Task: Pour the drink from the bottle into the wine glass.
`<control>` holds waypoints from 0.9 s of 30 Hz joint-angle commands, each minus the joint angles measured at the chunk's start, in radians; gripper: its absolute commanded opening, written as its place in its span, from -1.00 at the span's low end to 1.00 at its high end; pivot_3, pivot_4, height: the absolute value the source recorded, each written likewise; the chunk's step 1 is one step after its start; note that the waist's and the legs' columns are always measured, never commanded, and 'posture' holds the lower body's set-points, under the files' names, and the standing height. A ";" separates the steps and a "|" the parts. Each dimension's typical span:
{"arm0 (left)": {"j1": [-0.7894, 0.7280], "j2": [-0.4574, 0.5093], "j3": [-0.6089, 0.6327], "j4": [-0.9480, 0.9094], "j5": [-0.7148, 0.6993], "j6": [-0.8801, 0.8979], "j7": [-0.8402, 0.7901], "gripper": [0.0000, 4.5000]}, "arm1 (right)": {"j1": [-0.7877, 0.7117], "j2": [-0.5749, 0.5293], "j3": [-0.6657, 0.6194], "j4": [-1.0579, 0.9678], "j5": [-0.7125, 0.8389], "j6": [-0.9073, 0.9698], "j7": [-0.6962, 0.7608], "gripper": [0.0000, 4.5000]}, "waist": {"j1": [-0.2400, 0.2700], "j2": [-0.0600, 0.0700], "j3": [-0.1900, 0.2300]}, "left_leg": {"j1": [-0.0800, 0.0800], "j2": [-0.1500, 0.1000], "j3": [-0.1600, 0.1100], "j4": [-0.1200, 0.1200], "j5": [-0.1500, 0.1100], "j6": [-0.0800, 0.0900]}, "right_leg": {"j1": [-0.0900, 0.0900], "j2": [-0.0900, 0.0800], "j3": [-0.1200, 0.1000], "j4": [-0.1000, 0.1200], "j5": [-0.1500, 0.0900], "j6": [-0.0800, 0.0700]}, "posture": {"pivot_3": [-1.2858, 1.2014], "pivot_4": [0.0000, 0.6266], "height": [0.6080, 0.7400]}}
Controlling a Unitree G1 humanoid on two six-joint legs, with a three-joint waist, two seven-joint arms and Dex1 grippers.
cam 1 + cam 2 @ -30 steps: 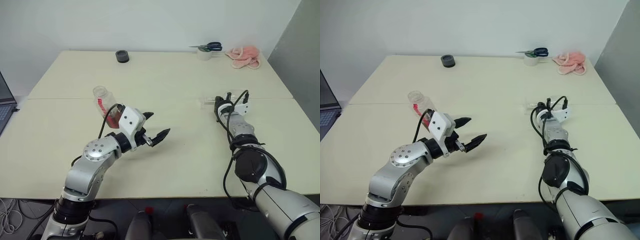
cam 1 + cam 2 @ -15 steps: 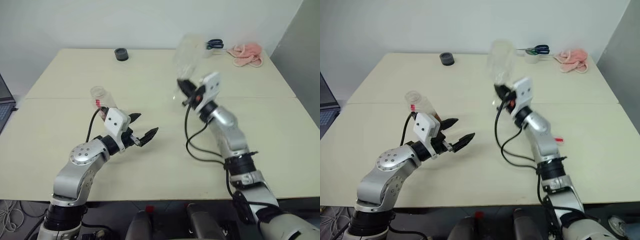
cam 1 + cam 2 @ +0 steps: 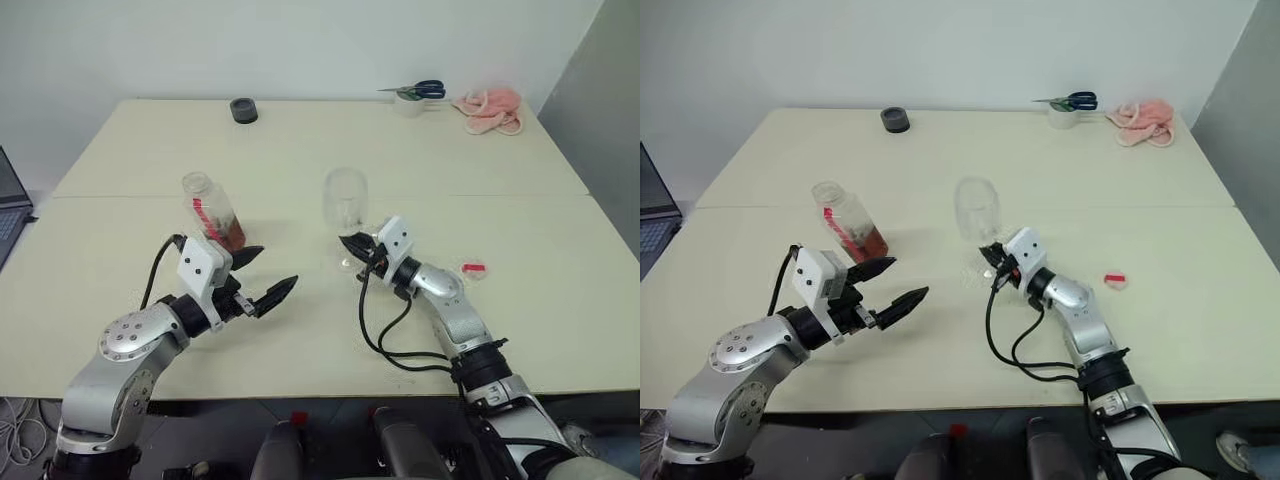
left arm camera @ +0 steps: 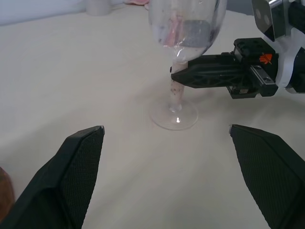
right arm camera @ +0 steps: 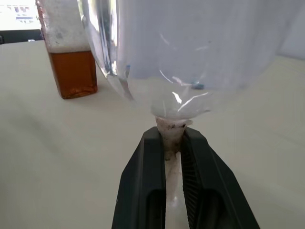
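Wine glass [image 3: 344, 205]: upright on tabletop [image 3: 300, 150], stem vertical, pinched by right claw [image 3: 352, 246]. Bottle [image 3: 212, 212]: upright, at glass's 9 o'clock. Left claw [image 3: 262, 275]: wide open, empty.

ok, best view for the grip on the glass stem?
Right wrist view: the right gripper pinches the wine glass stem, jaws closed on it. Left wrist view shows it side-on above the foot; eye views show it small.

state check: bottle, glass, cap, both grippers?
bottle: upright on the table, uncapped, amber drink in its lower part.
wine glass: upright, empty, foot on the table.
red cap: off, lying on the table.
left gripper: open, holding nothing.
right gripper: fingers shut on the wine glass stem.
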 commanded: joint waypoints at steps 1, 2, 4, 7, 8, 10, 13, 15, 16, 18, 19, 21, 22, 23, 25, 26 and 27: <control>-0.010 0.008 0.022 -0.041 -0.013 -0.015 0.003 1.00 | -0.017 0.004 0.000 0.008 -0.008 -0.011 0.008 -0.92 | 0.000 0.000 0.000 | 0.000 0.000 0.000 0.000 0.000 0.000 | 0.000 0.000 0.000 0.000 0.000 0.001 | 0.03 -0.52 1.00; -0.011 0.009 0.022 -0.040 -0.014 -0.014 0.003 1.00 | -0.019 0.005 -0.002 0.014 -0.010 -0.012 0.007 -0.92 | 0.000 0.000 0.000 | 0.000 0.000 0.000 0.000 0.000 0.000 | 0.000 0.000 0.000 0.000 0.000 0.001 | 0.03 -0.52 1.00; -0.011 0.011 0.021 -0.039 -0.012 -0.013 0.003 1.00 | -0.023 0.007 -0.006 0.022 -0.009 -0.009 0.007 -0.92 | 0.000 0.000 0.000 | 0.000 0.000 0.000 0.000 0.000 0.000 | 0.000 0.000 0.000 0.000 0.000 0.001 | 0.03 -0.52 1.00; -0.015 0.011 0.017 -0.036 -0.010 -0.012 0.004 1.00 | -0.025 0.006 -0.005 0.026 -0.009 0.007 0.013 -0.92 | 0.000 0.000 0.000 | 0.000 0.000 0.000 0.001 0.000 0.000 | 0.000 0.000 0.000 0.001 0.000 0.000 | 0.03 -0.52 1.00; -0.018 0.010 0.015 -0.035 -0.009 -0.012 0.006 1.00 | -0.025 0.002 0.004 0.028 -0.015 0.021 0.021 -0.92 | 0.000 0.000 0.000 | 0.000 0.000 0.000 0.001 0.000 0.000 | 0.000 0.000 0.000 0.001 0.000 0.001 | 0.03 -0.52 1.00; -0.022 0.008 0.011 -0.033 -0.007 -0.012 0.009 1.00 | -0.025 0.001 0.008 0.030 -0.018 0.025 0.026 -0.92 | 0.000 0.000 0.000 | 0.000 0.000 0.000 0.002 0.000 0.000 | 0.001 0.000 0.000 0.001 0.000 0.001 | 0.03 -0.52 1.00; -0.026 0.008 0.010 -0.028 -0.001 -0.013 0.012 1.00 | -0.023 0.000 0.005 0.028 -0.024 0.026 0.018 -0.92 | -0.001 0.000 0.000 | 0.000 0.000 0.000 0.003 0.000 0.000 | 0.001 0.000 0.000 0.001 0.000 0.001 | 0.03 -0.52 1.00; -0.027 0.009 0.011 -0.021 0.008 -0.016 0.016 1.00 | -0.022 -0.002 0.002 0.029 -0.027 0.027 0.014 -0.60 | -0.001 0.000 0.000 | 0.001 0.000 0.000 0.004 0.000 0.000 | 0.002 0.000 0.000 0.001 0.000 0.001 | 0.03 -0.52 1.00; -0.027 0.009 0.011 -0.019 0.010 -0.018 0.017 1.00 | -0.022 -0.002 0.000 0.029 -0.027 0.027 0.013 -0.50 | -0.001 0.000 0.000 | 0.001 0.000 0.000 0.004 0.000 0.000 | 0.002 0.000 0.000 0.001 0.000 0.001 | 0.03 -0.52 1.00; -0.025 0.010 0.011 -0.018 0.011 -0.018 0.015 1.00 | -0.021 -0.005 -0.001 0.026 -0.026 0.027 0.016 -0.21 | -0.001 0.000 0.000 | 0.000 0.000 -0.001 0.004 0.000 0.000 | 0.002 0.000 0.000 0.001 0.000 0.001 | 0.03 -0.52 1.00; -0.024 0.011 0.011 -0.017 0.011 -0.017 0.014 1.00 | -0.022 -0.007 -0.001 0.024 -0.027 0.027 0.018 -0.05 | -0.001 0.000 0.000 | 0.000 0.000 -0.001 0.004 0.000 0.000 | 0.002 0.000 0.000 0.001 0.000 0.001 | 0.03 -0.52 1.00; -0.024 0.011 0.012 -0.016 0.010 -0.016 0.014 1.00 | -0.021 -0.013 0.002 0.015 -0.030 0.026 0.022 0.28 | -0.001 0.000 0.000 | 0.000 0.000 -0.001 0.004 0.000 0.000 | 0.002 0.000 0.000 0.001 0.000 0.001 | 0.03 -0.52 1.00; -0.023 0.011 0.014 -0.014 0.010 -0.016 0.014 1.00 | -0.019 -0.016 0.003 0.010 -0.031 0.026 0.024 0.42 | -0.001 0.000 0.000 | 0.000 0.000 -0.001 0.004 0.000 0.000 | 0.002 0.000 0.000 0.001 0.000 0.001 | 0.03 -0.52 1.00; -0.020 0.010 0.016 -0.013 0.011 -0.017 0.015 1.00 | -0.015 -0.021 0.005 -0.001 -0.032 0.028 0.029 0.58 | -0.001 0.000 0.000 | 0.000 0.000 -0.001 0.004 0.000 0.000 | 0.002 0.000 0.000 0.001 0.000 0.001 | 0.03 -0.52 1.00; -0.012 0.004 0.028 -0.008 0.010 -0.017 0.024 1.00 | -0.002 -0.038 0.010 -0.036 -0.032 0.044 0.045 0.89 | -0.001 0.000 0.000 | 0.000 0.000 -0.001 0.004 0.000 0.000 | 0.002 0.000 0.000 0.001 0.000 0.001 | 0.03 -0.52 1.00; -0.006 -0.001 0.035 -0.006 0.009 -0.019 0.031 1.00 | 0.007 -0.053 0.012 -0.064 -0.030 0.057 0.058 0.99 | 0.000 0.000 0.000 | 0.000 0.000 -0.001 0.004 0.000 0.000 | 0.002 0.000 0.000 0.001 0.000 0.001 | 0.03 -0.52 1.00; 0.002 -0.008 0.046 -0.002 0.011 -0.025 0.041 1.00 | 0.020 -0.080 0.015 -0.112 -0.021 0.088 0.085 0.99 | 0.000 0.000 0.000 | 0.000 0.000 -0.001 0.004 0.000 0.000 | 0.002 0.000 0.000 0.001 0.000 0.001 | 0.03 -0.52 1.00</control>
